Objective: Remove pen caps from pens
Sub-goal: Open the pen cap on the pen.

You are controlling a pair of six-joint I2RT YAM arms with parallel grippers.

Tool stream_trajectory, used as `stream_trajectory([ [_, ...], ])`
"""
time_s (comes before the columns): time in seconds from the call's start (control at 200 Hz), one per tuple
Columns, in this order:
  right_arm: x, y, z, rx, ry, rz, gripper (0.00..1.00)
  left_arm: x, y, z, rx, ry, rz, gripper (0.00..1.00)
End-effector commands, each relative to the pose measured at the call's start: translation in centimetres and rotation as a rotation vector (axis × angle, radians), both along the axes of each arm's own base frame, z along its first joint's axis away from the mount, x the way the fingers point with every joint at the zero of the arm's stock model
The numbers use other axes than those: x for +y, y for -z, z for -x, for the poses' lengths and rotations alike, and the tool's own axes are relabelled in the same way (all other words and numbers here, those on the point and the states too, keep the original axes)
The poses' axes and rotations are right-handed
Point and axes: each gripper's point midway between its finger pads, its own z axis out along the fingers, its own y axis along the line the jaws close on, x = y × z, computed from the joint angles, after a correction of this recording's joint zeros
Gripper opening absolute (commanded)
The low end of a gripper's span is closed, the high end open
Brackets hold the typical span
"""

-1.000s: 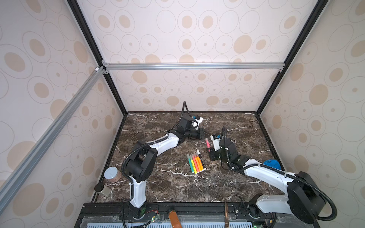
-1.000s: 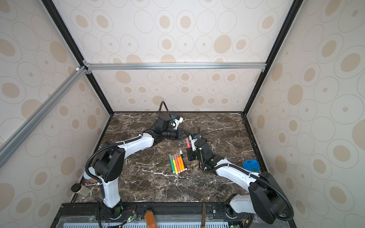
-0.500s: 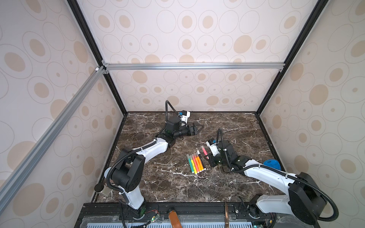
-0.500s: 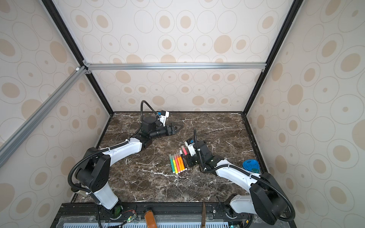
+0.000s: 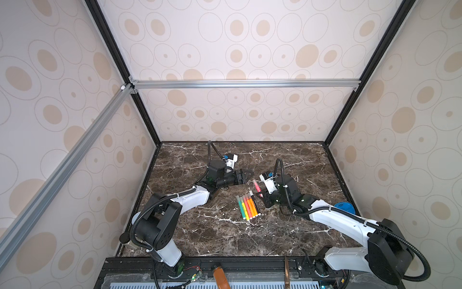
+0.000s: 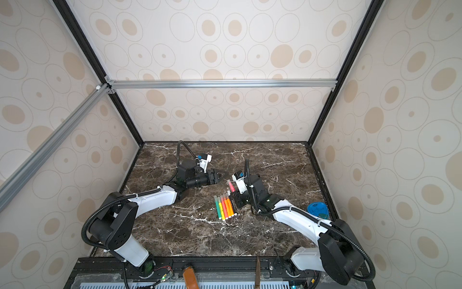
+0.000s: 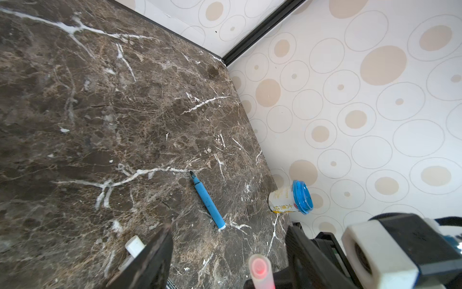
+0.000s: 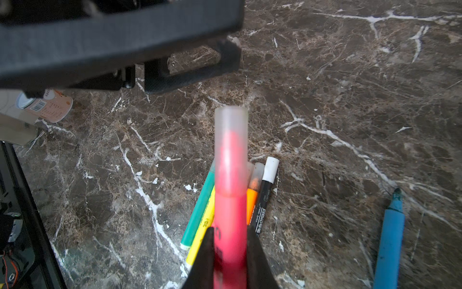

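Since 1 s ago L arm's shoulder link swung out toward 8 o'clock, and R gripper (image 8: 231,260) turned, tilting its pink pen (image 5: 257,186). R gripper is clamped on that pen's barrel, frosted cap (image 8: 231,140) still on, aimed at 11 o'clock toward L gripper (image 5: 248,174). L jaws stand apart, cap end just beside them, not touching. Row of capped pens (image 5: 247,207) lies mid-table, at 7 o'clock of the pink pen. Blue pen (image 7: 206,200), uncapped, lies alone near blue-lidded cup (image 5: 343,207) at the 3 o'clock edge of the marble top (image 5: 225,237).
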Motion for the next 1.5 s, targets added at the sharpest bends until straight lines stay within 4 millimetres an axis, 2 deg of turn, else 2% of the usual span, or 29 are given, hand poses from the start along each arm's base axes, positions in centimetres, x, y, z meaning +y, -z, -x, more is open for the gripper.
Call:
stream_trajectory([
  [0.0, 0.5, -1.0, -0.6, -0.021, -0.007, -0.014, 0.0, -1.3, -2.0, 0.2, -0.044, 0.018, 0.054, 0.68],
  [0.11, 0.3, -1.0, -0.7, -0.028, 0.003, -0.009, 0.0, -2.4, -1.5, 0.4, -0.03, 0.038, 0.064, 0.6],
  [0.405, 0.2, -1.6, -1.7, -0.06, 0.042, -0.018, 0.0, -3.7, -1.3, 1.0, -0.021, 0.061, 0.071, 0.54],
  [0.62, 0.4, -1.6, -2.5, -0.076, 0.054, -0.023, 0.0, -4.2, -1.5, 1.3, -0.017, 0.076, 0.083, 0.38],
  [0.805, 0.4, -1.7, -3.0, -0.091, 0.07, -0.031, 0.0, -4.7, -1.3, 1.6, -0.007, 0.088, 0.103, 0.34],
  [1.066, 0.3, -1.2, -3.1, -0.085, 0.076, -0.024, 0.0, -4.8, -1.6, 1.6, -0.011, 0.094, 0.11, 0.2],
  [1.321, 0.0, -0.9, -2.8, -0.079, 0.077, -0.016, 0.0, -4.8, -1.7, 1.4, -0.02, 0.087, 0.096, 0.19],
  [1.401, -0.1, -0.8, -2.7, -0.077, 0.077, -0.014, 0.0, -4.6, -1.6, 1.2, -0.023, 0.076, 0.079, 0.25],
  [1.496, -0.2, -0.8, -2.6, -0.077, 0.079, -0.014, 0.0, -4.5, -1.6, 1.1, -0.026, 0.068, 0.068, 0.27],
])
